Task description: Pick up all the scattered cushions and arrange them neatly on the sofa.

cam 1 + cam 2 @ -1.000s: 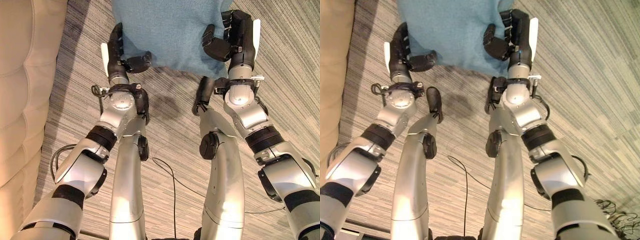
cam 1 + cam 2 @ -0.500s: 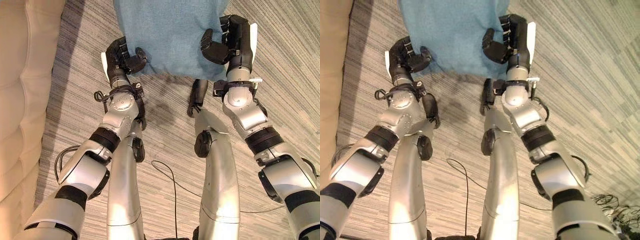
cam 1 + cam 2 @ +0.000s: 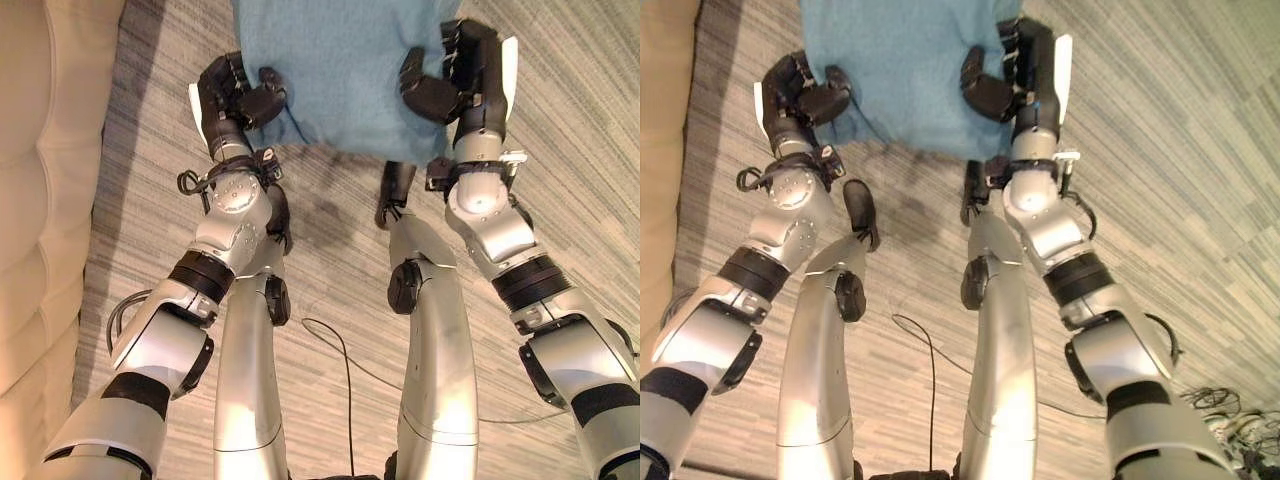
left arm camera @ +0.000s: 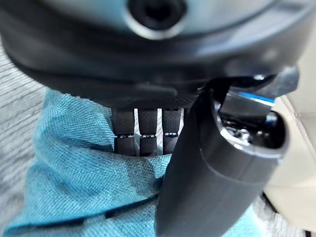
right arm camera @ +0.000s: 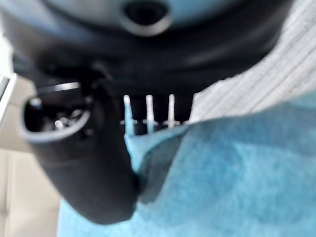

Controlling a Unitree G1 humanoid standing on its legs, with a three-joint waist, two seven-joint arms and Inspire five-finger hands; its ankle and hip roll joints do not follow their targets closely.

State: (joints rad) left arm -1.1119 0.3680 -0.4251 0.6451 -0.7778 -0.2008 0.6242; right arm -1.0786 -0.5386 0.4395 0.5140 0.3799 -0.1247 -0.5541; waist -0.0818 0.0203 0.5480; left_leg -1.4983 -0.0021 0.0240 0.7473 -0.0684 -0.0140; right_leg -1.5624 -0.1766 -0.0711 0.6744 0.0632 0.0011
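both hands gripping the teal cushion, lift stage of the pick-up

the two silver-grey arms are reaching forward from the bottom of the head view toward twelve o'clock, and both hands are closing on one thing. the left hand (image 3: 232, 98), at about eleven o'clock, is pinching the near left corner of the square teal woven-fabric cushion (image 3: 345, 60), its fingers curling under the cloth and its thumb pressing on top; its own wrist camera is showing the fabric bunching against the fingers (image 4: 140, 133). the right hand (image 3: 462, 75), at about one o'clock, is clamping the cushion's near right edge in the same way, with the cloth folding between thumb and fingers in its wrist view.

judging from this, the step in hand is picking up this one cushion, with the grasp looking complete on both sides. the next move is likely calling for a level lift with both arms together, so the soft fabric is not slipping from either pinch, then a turn toward nine o'clock to carry it over.

beyond the hands, the cushion is lying over the grey striped low-pile carpet (image 3: 570, 170), which is running out to three o'clock. the beige padded leather sofa (image 3: 40, 180) is standing along the nine o'clock edge, near the left arm.
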